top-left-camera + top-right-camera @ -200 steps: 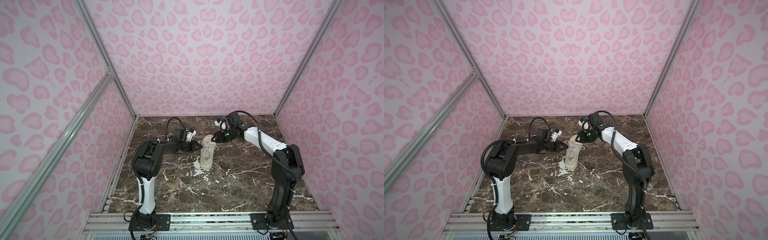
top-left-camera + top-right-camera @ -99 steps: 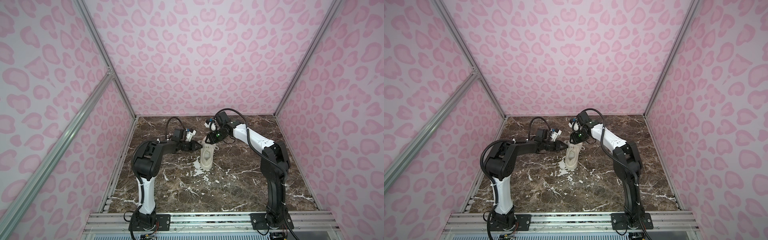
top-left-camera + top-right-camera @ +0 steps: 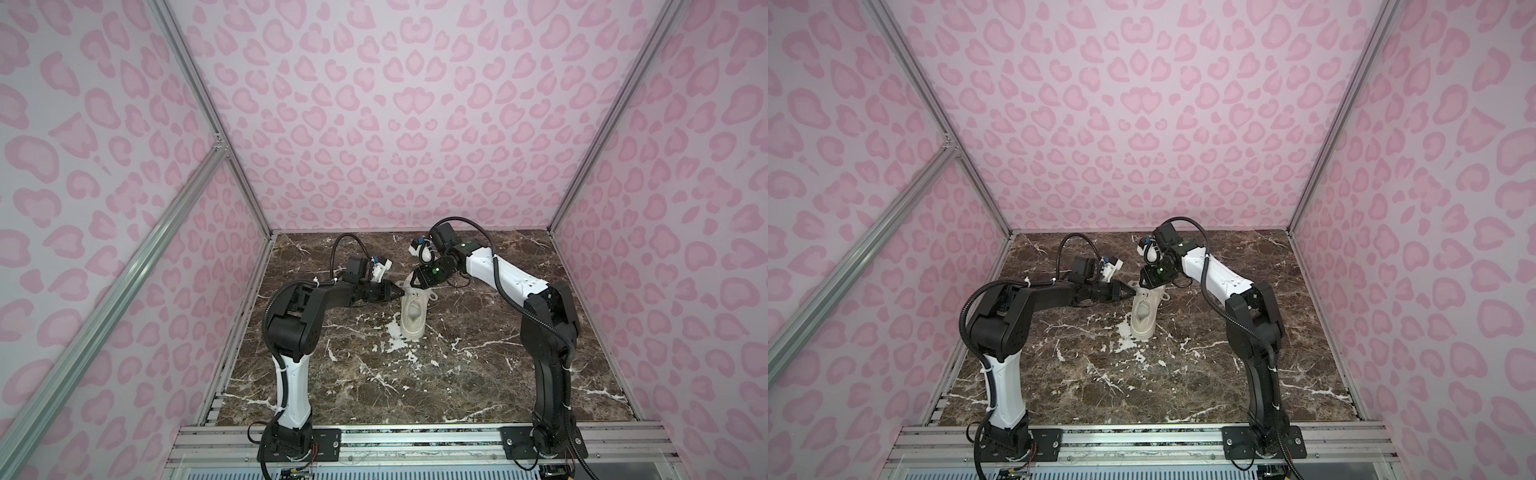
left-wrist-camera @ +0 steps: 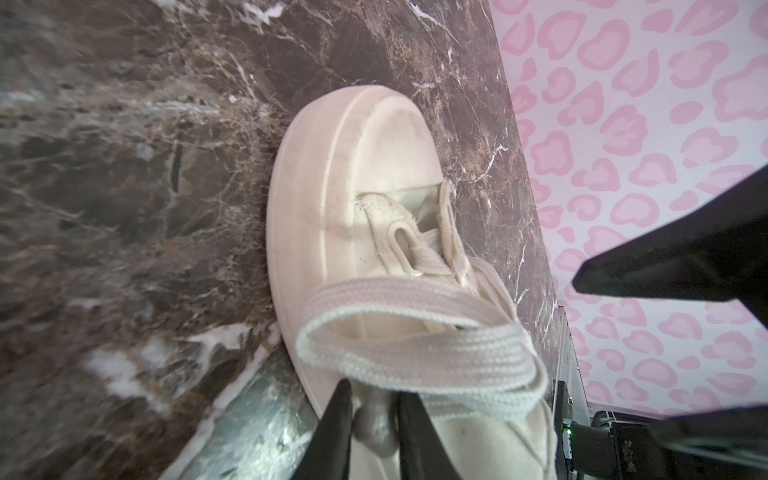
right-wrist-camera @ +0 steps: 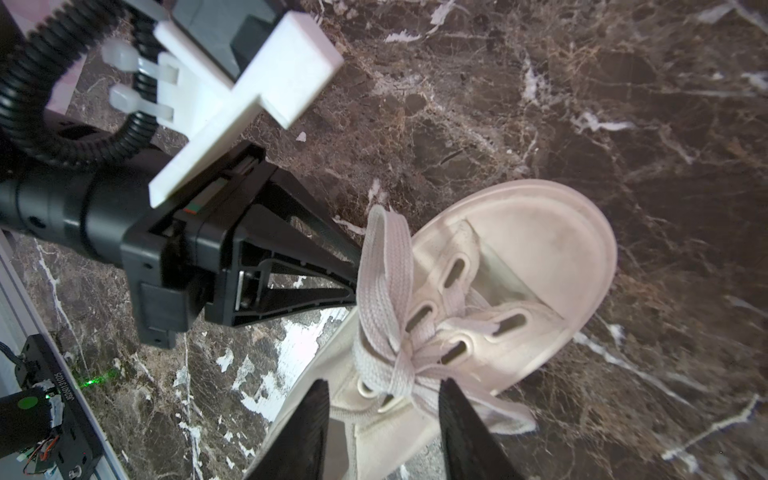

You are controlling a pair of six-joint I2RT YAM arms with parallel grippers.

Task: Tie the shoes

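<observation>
The cream low-top platform sneaker [image 3: 413, 318] sits around mid-desk, a bit toward the far side, with its toe pointing at the far wall and its heel toward us. Its flat cream laces [image 5: 465, 322] already look like a bow. There's a small knot [image 5: 409, 353] over the upper eyelets, with one loop going left and one going right.

The left loop [image 5: 382, 266] stands up off the shoe. The black left tool [image 5: 357, 274] reaches in from the left and has its fingers pinched shut on the end of it. The right loop [image 5: 498, 415] just lies limp over the right side of the upper. The black right tool [image 5: 384, 384] hangs over the knot from the far right with its jaws spread and nothing in them.

My read is that we're at the cinch-the-bow stage, and it's only half set up. The next move calls for the right tool to slide right onto that limp loop and close on it, then both tools pull apart evenly. The tricky bit is catching the loop and not a loose tail, or the bow could slip undone.

All of this sits on a dark brown marble-look desk [image 3: 478, 374].
</observation>
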